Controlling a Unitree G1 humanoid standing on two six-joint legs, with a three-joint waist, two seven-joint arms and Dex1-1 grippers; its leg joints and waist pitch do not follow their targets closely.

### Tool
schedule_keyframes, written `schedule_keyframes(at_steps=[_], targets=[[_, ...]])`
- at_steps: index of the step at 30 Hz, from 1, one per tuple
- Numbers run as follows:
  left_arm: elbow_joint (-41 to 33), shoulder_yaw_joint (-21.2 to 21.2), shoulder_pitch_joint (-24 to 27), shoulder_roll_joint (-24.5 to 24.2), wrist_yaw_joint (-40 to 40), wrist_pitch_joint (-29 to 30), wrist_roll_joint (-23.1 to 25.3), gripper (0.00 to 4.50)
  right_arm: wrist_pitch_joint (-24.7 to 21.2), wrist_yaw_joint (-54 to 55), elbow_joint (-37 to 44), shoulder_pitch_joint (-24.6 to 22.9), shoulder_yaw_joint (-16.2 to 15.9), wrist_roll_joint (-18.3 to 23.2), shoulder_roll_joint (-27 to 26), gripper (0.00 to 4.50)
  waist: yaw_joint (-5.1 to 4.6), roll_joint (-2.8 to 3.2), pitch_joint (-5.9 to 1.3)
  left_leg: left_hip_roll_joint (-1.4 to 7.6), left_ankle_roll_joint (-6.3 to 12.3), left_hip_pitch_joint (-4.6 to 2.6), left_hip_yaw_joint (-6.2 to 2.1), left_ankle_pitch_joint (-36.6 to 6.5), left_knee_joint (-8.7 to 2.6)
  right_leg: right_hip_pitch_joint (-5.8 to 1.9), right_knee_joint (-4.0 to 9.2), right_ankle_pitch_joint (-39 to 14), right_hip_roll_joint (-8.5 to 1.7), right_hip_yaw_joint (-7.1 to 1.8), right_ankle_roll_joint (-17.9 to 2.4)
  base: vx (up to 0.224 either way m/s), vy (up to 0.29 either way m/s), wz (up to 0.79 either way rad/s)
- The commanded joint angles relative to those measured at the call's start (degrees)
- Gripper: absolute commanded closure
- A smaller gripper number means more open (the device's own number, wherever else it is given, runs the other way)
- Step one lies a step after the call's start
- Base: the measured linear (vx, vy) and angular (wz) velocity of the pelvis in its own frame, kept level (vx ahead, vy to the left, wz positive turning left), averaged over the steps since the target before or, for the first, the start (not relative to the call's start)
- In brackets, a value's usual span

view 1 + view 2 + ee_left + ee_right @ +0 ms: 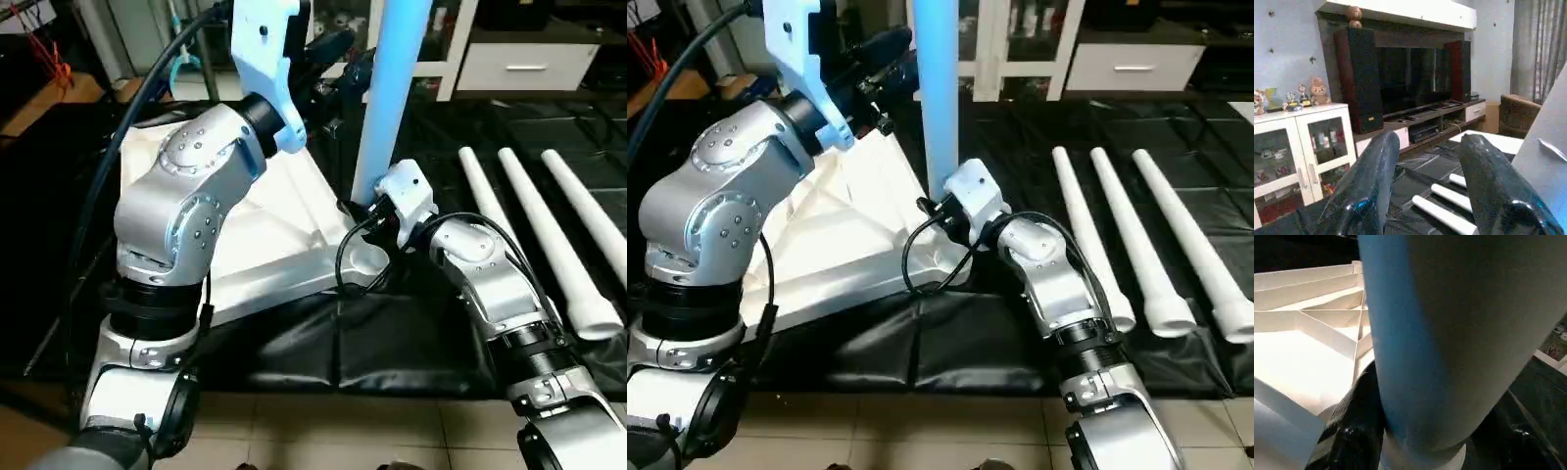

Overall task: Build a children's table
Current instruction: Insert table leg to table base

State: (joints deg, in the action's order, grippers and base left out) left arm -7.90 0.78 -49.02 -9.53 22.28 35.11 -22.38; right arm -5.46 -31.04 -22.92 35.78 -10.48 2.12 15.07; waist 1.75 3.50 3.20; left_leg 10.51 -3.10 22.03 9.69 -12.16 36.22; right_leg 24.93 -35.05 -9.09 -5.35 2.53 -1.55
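White leg (392, 88) held upright above tabletop (284, 235), right tool (377, 211) clamping its base.

Surface finishes
Tabletop (265, 235): white ribbed plastic, smooth. Legs (1161, 245) at 3 o'clock: matt white plastic. Mat (392, 343): black sheet, slightly glossy, wrinkled. Forearms (186, 206): silver, satin. Left fingers (1371, 191): glossy black.

A home living room: a dark television (1410, 73) sits in a wall unit (1400, 14) between 2 tall speakers (1359, 78), beside a white glass-door cabinet (1300, 142) topped with figurines (1315, 90), a brown armchair (1518, 115) and curtains (1540, 49).
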Motion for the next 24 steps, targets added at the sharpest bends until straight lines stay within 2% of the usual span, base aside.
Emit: schedule_keyframes(at_steps=[1,4,6,7,9,10,11,12,13,14,16,17,18,20,22,24], targets=[[-0.51,0.81,0.09,-0.92,0.28,-0.68,1.52,2.16,-1.38,-0.17,-0.40,1.33,0.95,1.36,-0.97,2.63,-0.08,-0.45,-4.35,1.03,3.77,-0.52,-0.08,-7.61,-4.20,-4.20,3.70,-10.53,-1.30,-1.02,-11.99,0.000,0.000,0.00],[4.10,-0.70,3.15,-5.06,-2.27,-4.82,6.81,2.16,-4.62,-3.63,0.35,2.08,5.87,8.68,-1.81,2.63,-0.43,-0.33,-4.40,0.98,4.12,-0.30,-0.21,-8.16,-4.31,-4.42,3.60,-9.63,-1.26,-1.02,-11.57,0.000,0.000,0.00],[6.28,0.32,5.73,-8.50,-2.64,-7.47,10.81,2.16,-7.48,-6.84,0.14,2.55,8.25,12.70,-1.29,2.63,-0.53,-0.29,-4.51,0.94,4.06,-0.44,-0.31,-8.54,-4.36,-4.36,3.62,-10.49,-1.12,-0.92,-10.76,0.000,0.000,0.00],[7.20,1.41,7.28,-10.38,-2.26,-8.96,12.87,2.16,-9.09,-8.97,-0.11,2.73,9.31,14.82,-0.80,2.64,-0.68,0.05,-4.62,0.97,3.76,-0.63,-0.27,-7.68,-4.28,-4.10,3.52,-9.17,-1.05,-0.95,-10.84,0.000,0.000,0.00],[8.54,3.20,10.57,-13.10,-0.82,-11.69,15.38,2.16,-12.11,-14.13,-1.35,3.09,10.32,17.60,1.08,2.64,-0.77,0.22,-4.83,1.01,4.22,-0.64,-0.46,-7.05,-4.24,-4.25,3.28,-7.08,-1.03,-0.80,-11.56,0.000,0.000,0.00],[8.58,3.22,10.79,-13.15,-0.68,-11.79,15.37,2.16,-12.10,-14.44,-1.51,3.11,10.35,17.64,1.23,2.64,-0.79,0.15,-4.80,1.08,4.25,-0.50,-0.42,-6.82,-4.29,-4.32,3.21,-6.48,-1.09,-0.84,-11.73,0.000,0.000,0.00],[9.03,3.84,13.53,-13.79,1.13,-13.11,15.38,2.16,-12.35,-17.95,-3.73,3.66,10.72,18.05,3.00,2.64,-0.57,0.27,-5.01,1.19,4.29,-0.84,-0.31,-5.82,-4.06,-4.02,3.05,-4.82,-1.24,-0.86,-12.62,0.000,0.000,0.00],[9.17,4.55,14.74,-14.21,2.09,-13.88,15.62,2.16,-12.77,-19.59,-4.86,4.02,10.92,18.31,3.75,2.64,-0.59,0.31,-5.03,1.20,4.45,-0.69,-0.32,-5.32,-4.01,-4.05,2.91,-3.95,-1.26,-0.83,-13.22,0.000,0.000,0.00],[8.99,6.28,16.04,-14.82,3.76,-14.71,16.03,2.16,-13.18,-21.69,-5.78,4.30,11.03,18.79,4.56,2.64,-0.32,-0.32,-5.10,1.24,5.16,-0.72,-0.09,-4.70,-3.93,-4.04,2.88,-2.53,-1.27,-0.89,-14.24,0.000,0.000,0.00],[8.91,8.09,17.07,-15.41,5.27,-15.76,16.58,2.16,-14.38,-23.58,-6.25,4.47,10.90,19.29,5.28,2.64,-0.08,-0.09,-5.15,1.29,5.33,-0.72,-0.14,-4.18,-3.88,-4.06,2.60,-2.00,-1.39,-0.92,-14.57,0.000,0.000,0.00],[9.19,12.68,19.08,-16.72,8.17,-17.71,18.37,1.88,-15.91,-27.76,-7.34,4.70,9.92,19.48,7.13,2.64,0.09,-0.49,-5.10,1.28,6.52,-0.60,-0.08,-3.37,-3.81,-4.14,2.68,-1.73,-1.38,-0.88,-14.91,0.000,0.000,0.00],[10.08,15.97,20.22,-17.42,9.78,-19.13,20.01,1.81,-15.43,-29.17,-8.72,5.01,8.91,18.28,8.26,2.64,0.30,-0.74,-5.02,1.41,6.99,-0.58,-0.03,-3.24,-3.79,-4.08,2.57,-2.48,-1.52,-0.94,-14.90,0.000,0.000,0.00],[10.48,16.67,20.46,-17.41,9.99,-19.54,20.53,1.78,-15.23,-29.42,-9.13,5.14,8.73,17.98,8.45,2.64,0.34,-0.70,-4.88,1.47,6.91,-0.53,0.05,-3.54,-3.80,-3.98,2.74,-4.18,-1.69,-0.98,-14.61,0.000,0.000,0.00],[12.24,19.44,21.52,-16.96,11.00,-21.27,22.40,1.76,-14.21,-30.02,-11.21,5.85,8.23,16.76,9.07,2.64,0.15,-1.00,-4.74,1.38,6.24,-0.47,0.18,-4.94,-3.83,-3.93,3.07,-7.06,-1.70,-1.03,-14.12,0.000,0.000,0.00],[13.79,20.35,22.59,-14.46,12.51,-22.96,21.81,1.76,-13.06,-29.16,-14.30,6.97,8.88,16.28,8.77,2.64,-0.05,-1.40,-4.62,1.36,5.14,-0.43,0.32,-6.54,-3.92,-3.90,3.50,-10.61,-1.95,-1.17,-13.45,0.000,0.000,0.00],[15.12,21.52,22.93,-13.12,13.67,-24.13,22.10,1.75,-11.26,-28.72,-16.62,7.55,8.75,15.23,8.59,2.64,-0.13,-1.35,-4.62,1.43,4.08,-0.43,0.29,-7.48,-3.97,-3.89,3.61,-12.29,-1.95,-1.19,-13.03,0.000,0.000,0.00]])
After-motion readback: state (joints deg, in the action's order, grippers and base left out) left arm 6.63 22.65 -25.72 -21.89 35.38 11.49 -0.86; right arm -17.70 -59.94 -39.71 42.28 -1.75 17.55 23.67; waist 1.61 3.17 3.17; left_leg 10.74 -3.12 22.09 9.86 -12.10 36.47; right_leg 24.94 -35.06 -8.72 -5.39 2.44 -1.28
